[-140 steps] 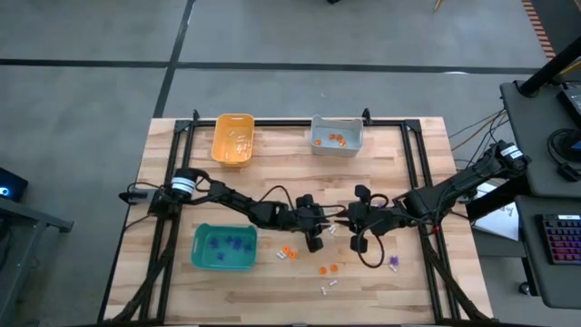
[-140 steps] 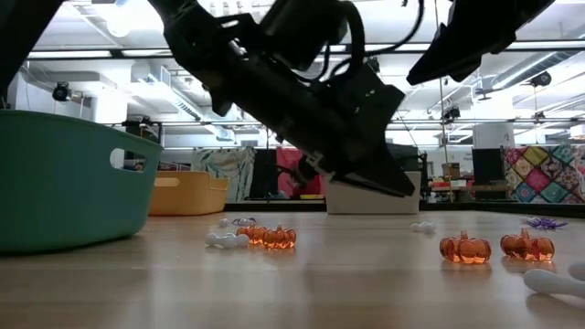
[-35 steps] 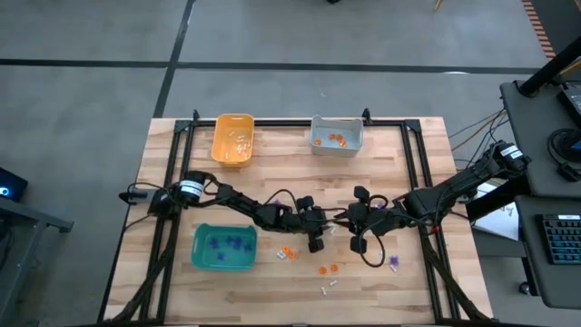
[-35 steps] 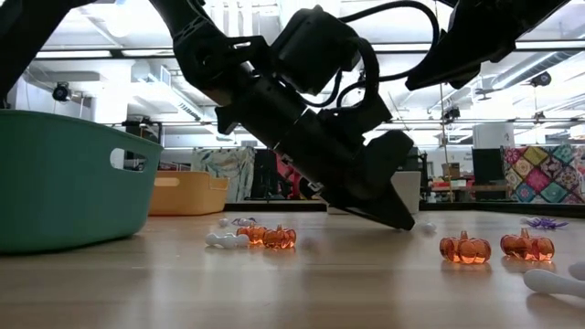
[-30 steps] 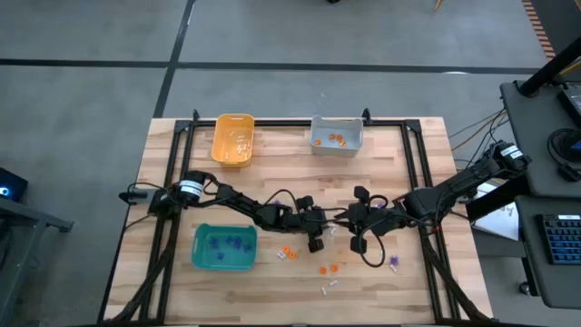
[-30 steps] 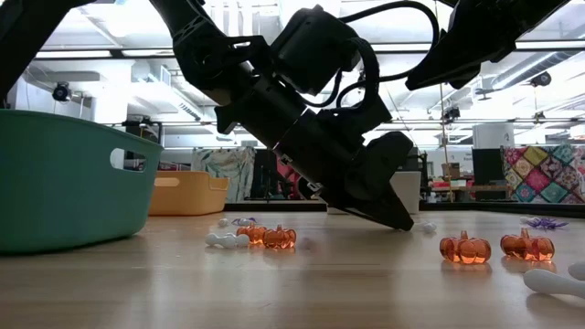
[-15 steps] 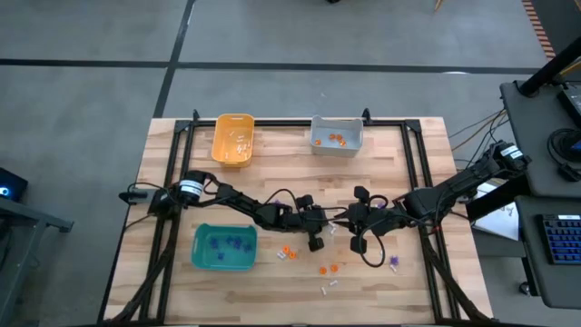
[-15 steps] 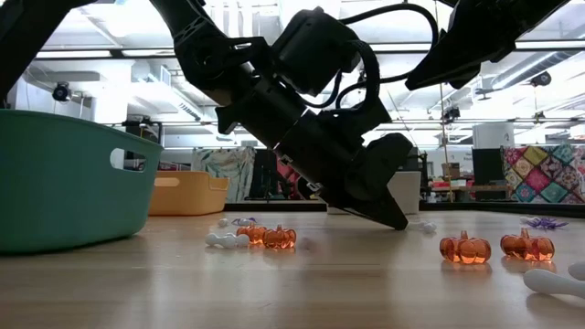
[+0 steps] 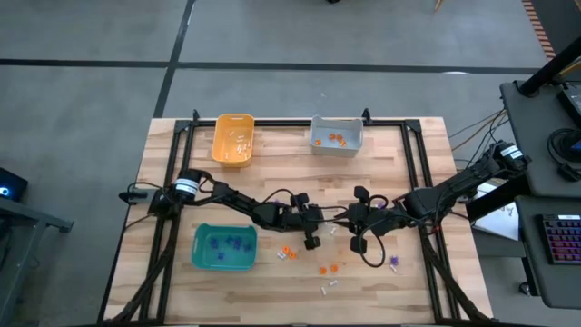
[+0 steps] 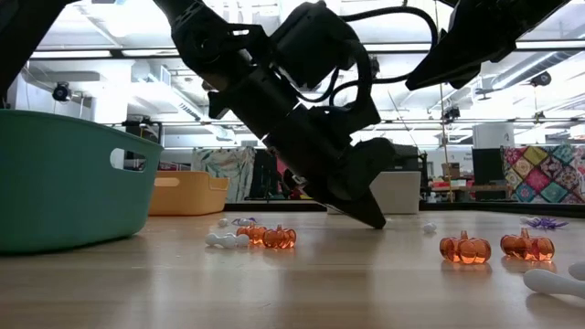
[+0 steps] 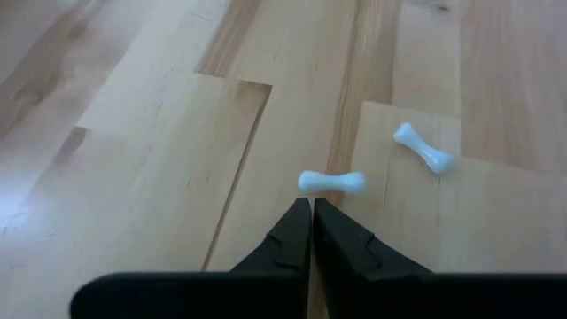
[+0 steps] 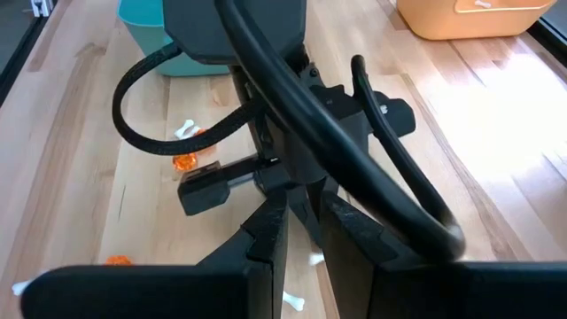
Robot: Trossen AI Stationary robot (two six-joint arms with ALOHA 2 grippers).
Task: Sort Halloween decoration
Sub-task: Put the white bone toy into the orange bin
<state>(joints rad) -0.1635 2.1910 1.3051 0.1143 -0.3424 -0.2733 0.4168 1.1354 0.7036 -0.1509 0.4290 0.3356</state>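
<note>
White bone trinkets (image 11: 331,182) and orange pumpkins (image 10: 464,248) lay on the pale wood-grain bench (image 9: 272,282), near teal (image 9: 223,247), orange-yellow (image 9: 232,140) and grey bins (image 9: 337,135).

Three plastic bins, one teal (image 9: 223,248), one orange-yellow (image 9: 232,139), one grey (image 9: 336,135), two dark robot arms

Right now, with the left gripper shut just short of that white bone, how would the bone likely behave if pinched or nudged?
The white bone looks glossy and hard, so it probably stays stiff but may slip from the left gripper. It is tiny, so likely very light and easily flicked across the smooth table. Its knobbed ends should limit rolling; it may pivot instead.
</note>
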